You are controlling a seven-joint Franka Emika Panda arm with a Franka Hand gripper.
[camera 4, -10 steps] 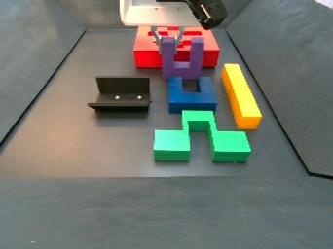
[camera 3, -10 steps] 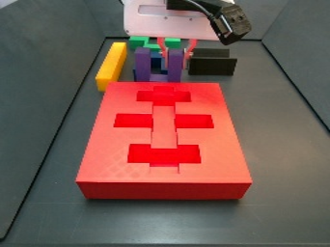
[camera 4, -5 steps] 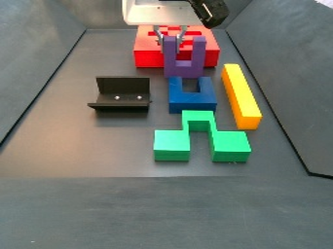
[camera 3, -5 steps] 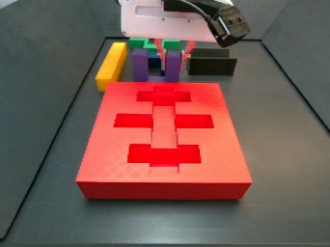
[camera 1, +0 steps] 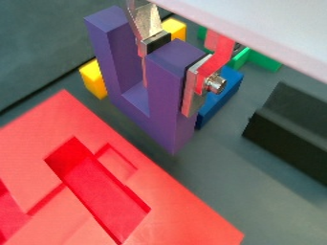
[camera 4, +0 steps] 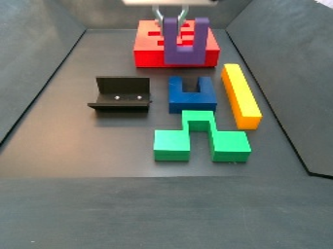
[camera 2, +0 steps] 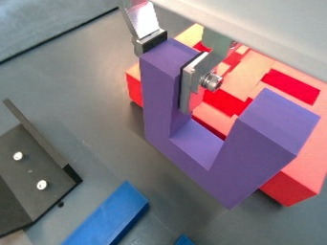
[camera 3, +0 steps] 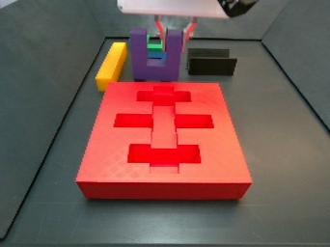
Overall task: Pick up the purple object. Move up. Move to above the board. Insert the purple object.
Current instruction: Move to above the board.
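Observation:
My gripper [camera 3: 167,34] is shut on one prong of the purple object [camera 3: 141,60], a small U-shaped block held prongs up. It hangs off the floor by the far edge of the red board [camera 3: 165,135]. Both wrist views show the silver fingers [camera 1: 198,81] clamped on that prong, with the gripper [camera 2: 169,55] around it and the purple object [camera 2: 211,144] below. In a side view the purple object [camera 4: 192,53] hangs in front of the board [camera 4: 150,44], under the gripper [camera 4: 174,21]. In a wrist view the board [camera 1: 102,182] lies just below the purple object [camera 1: 147,91].
A blue notched block [camera 4: 193,94], a green notched block [camera 4: 198,136] and a yellow bar [camera 4: 240,94] lie on the floor beyond the board. The dark fixture [camera 4: 120,94] stands beside them; it also shows in a side view [camera 3: 213,64].
The gripper has risen with the purple object in it, lifting it off the floor next to the blue block. The other pieces have not moved.

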